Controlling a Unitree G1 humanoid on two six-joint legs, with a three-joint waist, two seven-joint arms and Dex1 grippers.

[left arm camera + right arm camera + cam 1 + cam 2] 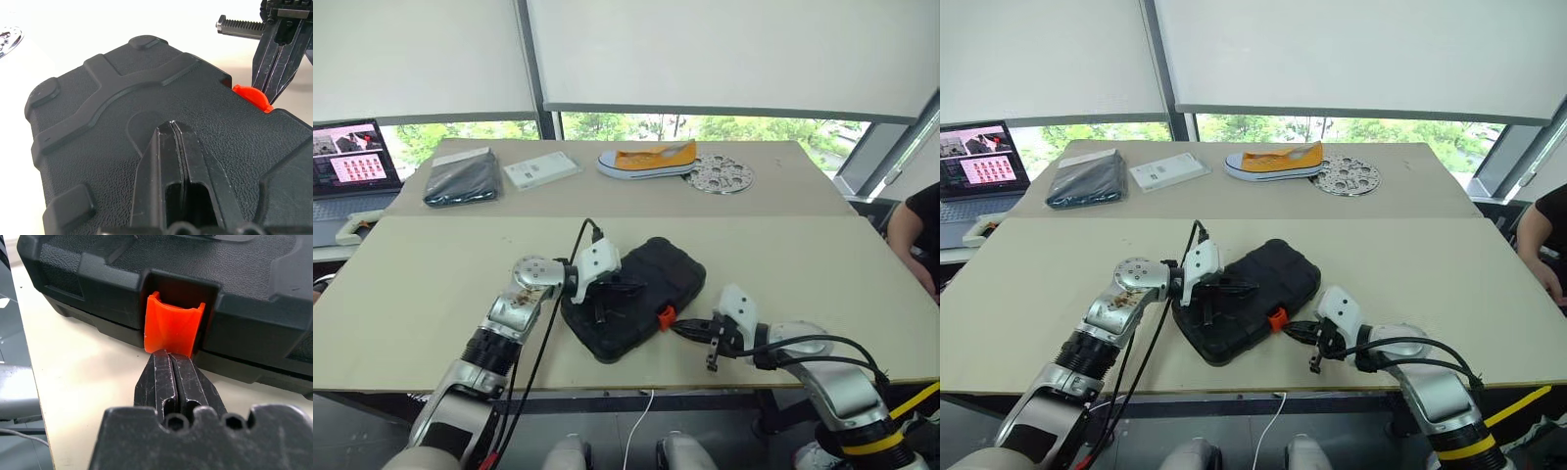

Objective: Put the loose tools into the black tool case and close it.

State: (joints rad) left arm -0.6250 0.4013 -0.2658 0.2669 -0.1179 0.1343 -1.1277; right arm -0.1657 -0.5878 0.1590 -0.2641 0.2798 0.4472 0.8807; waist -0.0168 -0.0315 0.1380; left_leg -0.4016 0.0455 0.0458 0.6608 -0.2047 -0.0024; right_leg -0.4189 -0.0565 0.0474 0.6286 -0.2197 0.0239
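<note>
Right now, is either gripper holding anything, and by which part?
Nothing is held. The left gripper, shut, rests on the black tool case lid; the right gripper, shut, is at the orange latch.

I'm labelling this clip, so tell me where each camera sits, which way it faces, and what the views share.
Left eye view: on the head, looking forward and down at the table; both arms show.
Right eye view: the same scene from the other eye.
Left wrist view: on the left wrist, looking along the shut left end effector resting on the case lid.
Right wrist view: on the right wrist, looking along the shut right end effector at the orange latch.
Shared: all four show the closed case and its latch.
</note>
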